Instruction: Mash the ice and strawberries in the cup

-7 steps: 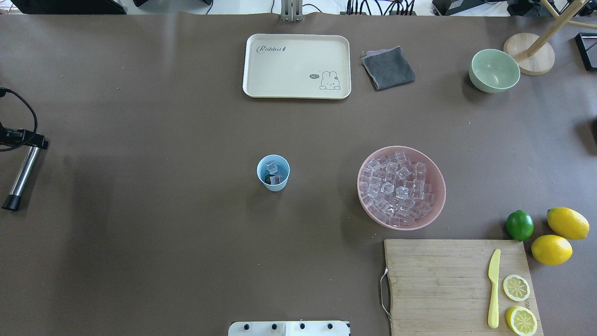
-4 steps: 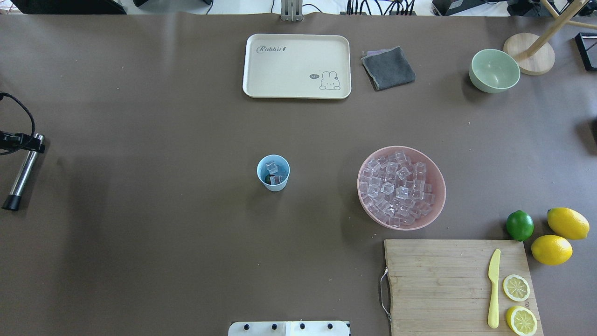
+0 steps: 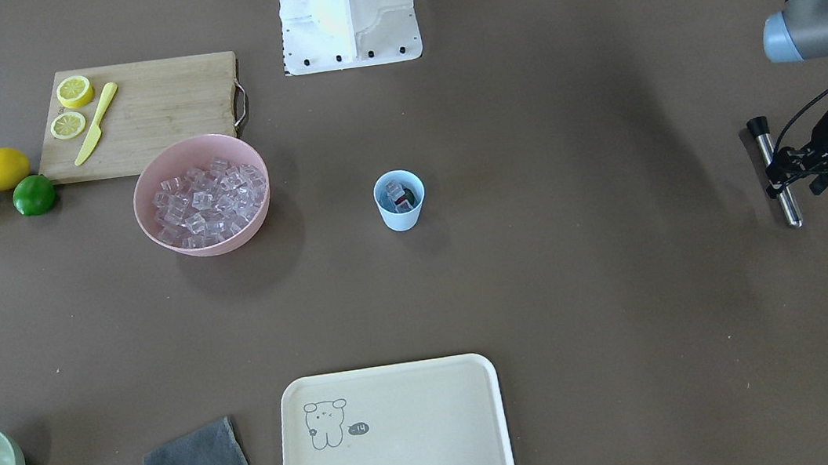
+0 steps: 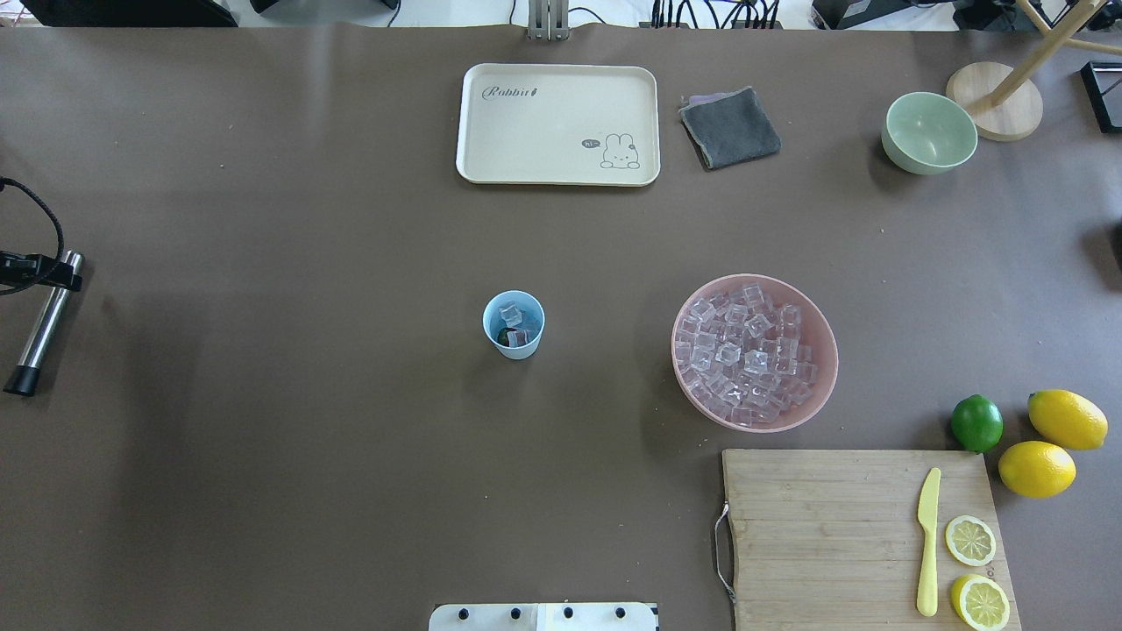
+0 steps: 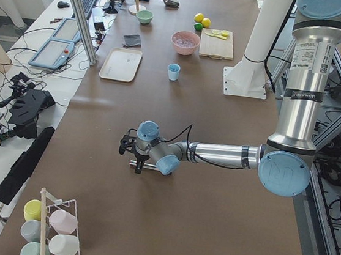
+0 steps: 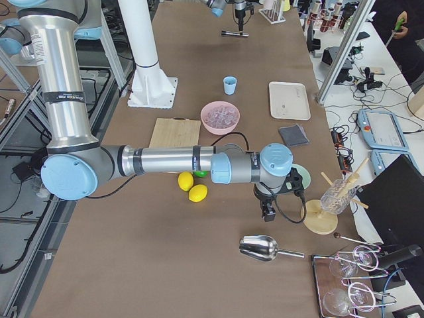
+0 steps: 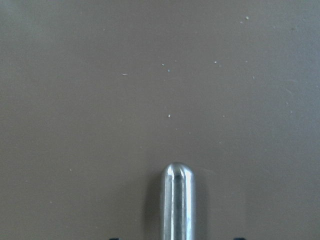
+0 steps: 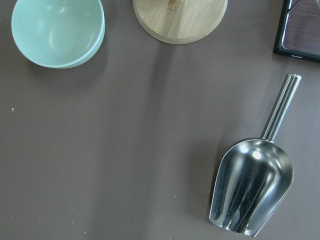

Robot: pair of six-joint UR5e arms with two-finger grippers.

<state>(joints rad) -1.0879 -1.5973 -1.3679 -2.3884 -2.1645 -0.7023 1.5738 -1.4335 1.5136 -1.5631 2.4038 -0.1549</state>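
Open around a steel rod (image 4: pixel 39 329) near its bare upper end, the left tool (image 4: pixel 61 272) sits at the far left edge of the counter (image 4: pixel 263 438), its jaws clear of the rod's sides. The rod's black-capped end points back toward the robot, and I cannot tell whether the rod is clear of the counter. The right tool (image 6: pixel 268 211) hangs over the counter's right end, between a metal scoop (image 8: pixel 252 192) and a pale green bowl (image 8: pixel 57 30); how far open it is cannot be told. Mid-counter, well apart from both tools, the cup (image 4: pixel 517 347) stands upright with ice (image 4: pixel 510 313) in it and the strawberry (image 3: pixel 403 200) partly covered by the cubes. On the cup's right side, a pink bowl (image 3: pixel 210 246) is heaped with more clear cubes.
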